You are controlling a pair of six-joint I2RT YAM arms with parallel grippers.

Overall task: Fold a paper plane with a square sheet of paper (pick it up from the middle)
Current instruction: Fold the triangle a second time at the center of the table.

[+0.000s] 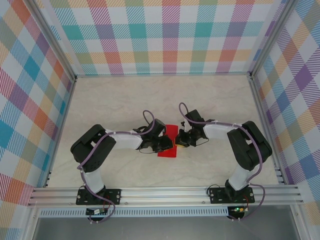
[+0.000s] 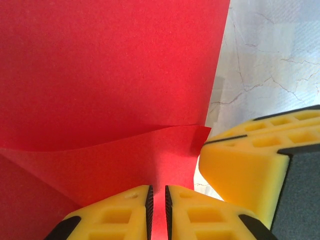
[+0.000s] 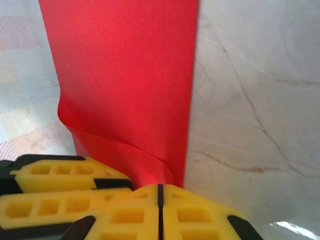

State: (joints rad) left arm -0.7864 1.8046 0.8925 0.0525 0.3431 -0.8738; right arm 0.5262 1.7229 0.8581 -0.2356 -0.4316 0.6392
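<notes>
A pale marbled table (image 1: 125, 95) stands inside walls of bright checked cloth. Two arms reach in from the near edge and meet at the table's middle, a little nearer that edge than the far one.

On the left, the left gripper (image 2: 157, 192) has its yellow jaws narrow, slightly apart over the red paper (image 2: 100, 75). The paper lies between the two grippers, mostly flat on the table, its near part lifted in a soft curl.

On the right, the right gripper (image 3: 160, 189) has its jaws pressed together. The paper's lifted edge runs in at their tips, so it seems pinched there. The grippers sit just beside each other.

This looks like an early fold, with the paper gripped near its middle. The next move likely calls for both grippers to carry the lifted part over evenly, lining up the edges before creasing.
</notes>
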